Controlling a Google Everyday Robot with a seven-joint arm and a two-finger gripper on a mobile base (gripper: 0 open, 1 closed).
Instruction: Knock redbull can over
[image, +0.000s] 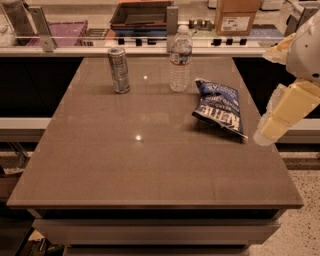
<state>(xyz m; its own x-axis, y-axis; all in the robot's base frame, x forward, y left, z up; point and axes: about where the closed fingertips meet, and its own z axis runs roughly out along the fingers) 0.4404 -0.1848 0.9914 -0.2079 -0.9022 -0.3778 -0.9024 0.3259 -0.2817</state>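
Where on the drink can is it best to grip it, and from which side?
Probably around the middle of the can, coming from the front: it stands upright, with the bottle on its right. The gripper hangs past the right edge of the table.

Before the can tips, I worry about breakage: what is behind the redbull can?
Behind the redbull can: a strip of table, then a rail and a dark tray. The can hides the spot directly behind it. The gripper hangs beyond the table's right edge.

Printed white on the blue chip bag (217, 102): "KETTLE". Too blurred to read on the redbull can (119, 70) and water bottle (180, 60). Off the worktop's (150, 165) right edge, near the bag: the claw (264, 135).
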